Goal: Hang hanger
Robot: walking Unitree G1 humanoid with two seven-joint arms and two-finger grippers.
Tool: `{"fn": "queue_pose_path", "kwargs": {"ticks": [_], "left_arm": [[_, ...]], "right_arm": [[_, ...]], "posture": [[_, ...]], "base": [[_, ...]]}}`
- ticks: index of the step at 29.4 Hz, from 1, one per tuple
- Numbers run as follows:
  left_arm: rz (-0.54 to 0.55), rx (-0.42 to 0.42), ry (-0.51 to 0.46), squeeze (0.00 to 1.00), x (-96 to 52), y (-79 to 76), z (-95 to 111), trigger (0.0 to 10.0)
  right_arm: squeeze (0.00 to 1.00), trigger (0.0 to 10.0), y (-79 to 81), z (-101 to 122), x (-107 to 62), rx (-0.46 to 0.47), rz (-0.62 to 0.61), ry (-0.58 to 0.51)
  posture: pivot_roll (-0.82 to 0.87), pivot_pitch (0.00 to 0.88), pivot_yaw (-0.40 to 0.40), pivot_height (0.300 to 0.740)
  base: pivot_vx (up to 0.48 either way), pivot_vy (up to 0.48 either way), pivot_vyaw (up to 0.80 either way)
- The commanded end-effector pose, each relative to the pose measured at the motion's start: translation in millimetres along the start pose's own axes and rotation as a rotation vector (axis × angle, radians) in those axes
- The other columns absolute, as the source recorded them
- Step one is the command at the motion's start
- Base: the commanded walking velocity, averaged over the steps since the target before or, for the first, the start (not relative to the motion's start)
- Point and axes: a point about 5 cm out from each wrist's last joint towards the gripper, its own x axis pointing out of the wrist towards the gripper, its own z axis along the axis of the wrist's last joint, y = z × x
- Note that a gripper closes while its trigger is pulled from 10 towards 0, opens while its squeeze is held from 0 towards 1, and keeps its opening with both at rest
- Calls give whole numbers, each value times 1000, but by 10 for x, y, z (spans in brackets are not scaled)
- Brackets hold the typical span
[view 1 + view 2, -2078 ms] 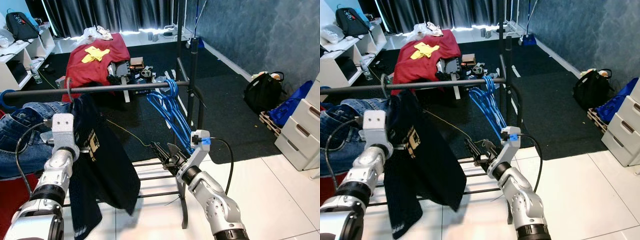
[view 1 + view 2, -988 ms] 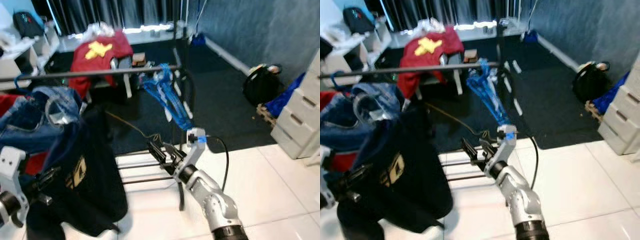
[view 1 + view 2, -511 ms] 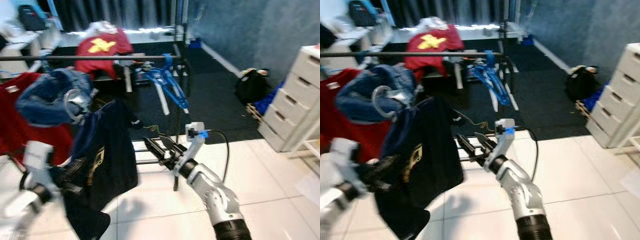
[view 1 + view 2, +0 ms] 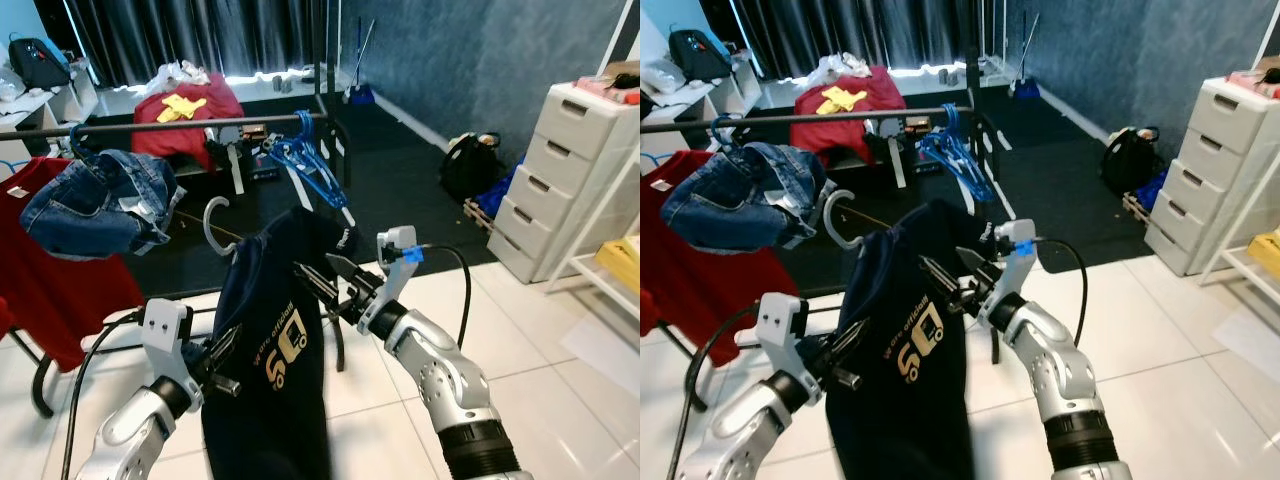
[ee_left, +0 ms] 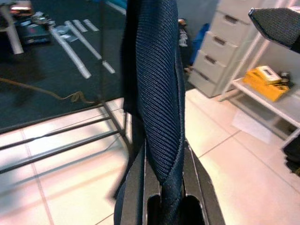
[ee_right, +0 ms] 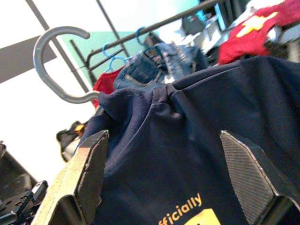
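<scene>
Firmly, left claw (image 5: 164, 206) pinching navy shirt (image 4: 275, 340)

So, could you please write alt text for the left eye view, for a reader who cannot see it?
A dark navy T-shirt on a grey hanger is held up between two robot arms: the left tool grips its edge, the right tool is open by its shoulder. Behind stands a clothes rail with jeans and blue hangers.

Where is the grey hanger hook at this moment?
The grey hanger hook sticks up from the dark t-shirt, below the clothes rail, beside the jeans.
</scene>
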Motion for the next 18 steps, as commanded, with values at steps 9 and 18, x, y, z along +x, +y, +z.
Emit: {"fn": "queue_pose_path", "kwargs": {"ticks": [9, 18], "left_arm": [[-17, 238, -24, 0, -172, 293, 357, 10000], [-398, 416, 55, 0, -698, 369, 1058, 10000]], "right_arm": [[0, 10000, -103, 144, -4, -83, -5, 8], [0, 10000, -462, 425, -446, -210, 47, 81]], "posture": [[-81, 0, -2, 740], [-80, 0, 5, 740]], "base": [[0, 0, 0], [0, 0, 0]]}}
